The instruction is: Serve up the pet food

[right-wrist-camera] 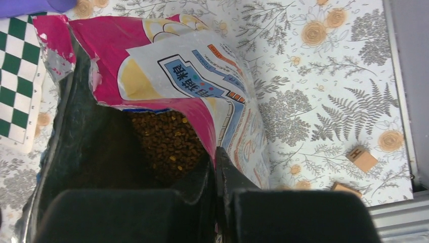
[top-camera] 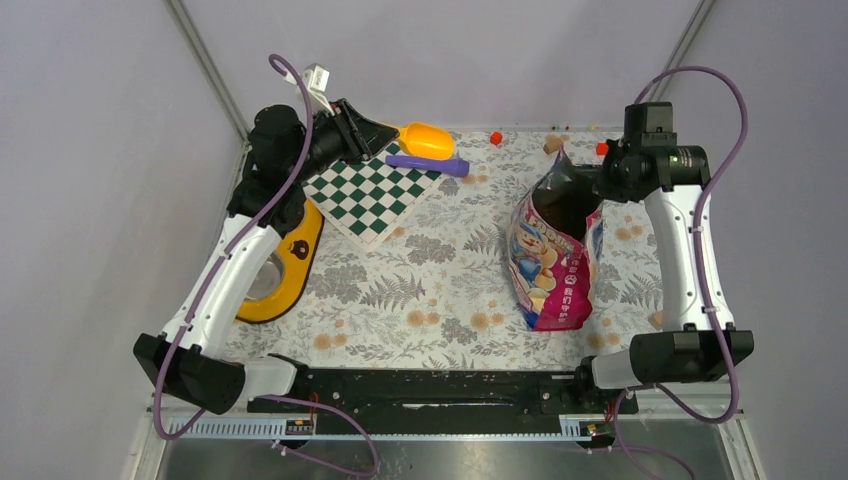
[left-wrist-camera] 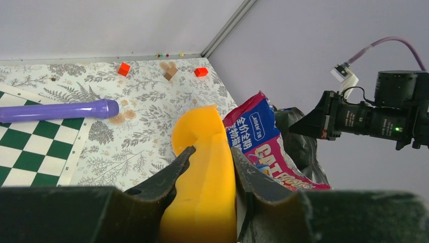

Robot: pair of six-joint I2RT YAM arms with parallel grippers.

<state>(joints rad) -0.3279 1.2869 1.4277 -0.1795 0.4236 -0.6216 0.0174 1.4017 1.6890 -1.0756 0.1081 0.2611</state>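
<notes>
- Floral tabletop [top-camera: 440, 270]: right claw [right-wrist-camera: 215, 158] pinches pet food bag [right-wrist-camera: 167, 66] rim, mouth open.
- left claw [left-wrist-camera: 212, 154] grips orange scoop [left-wrist-camera: 200, 126].
- Risk: thin rim slips, bag flops, kibble [right-wrist-camera: 169, 142] spills.

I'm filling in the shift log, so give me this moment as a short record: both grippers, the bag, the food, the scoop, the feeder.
left gripper: jaws closed on the orange scoop
right gripper: jaws shut on the rim of the pet food bag
bag: upright, top open
kibble: visible inside the bag
scoop: far left, apart from the bag
yellow feeder: near left, partly hidden by the left arm
</notes>
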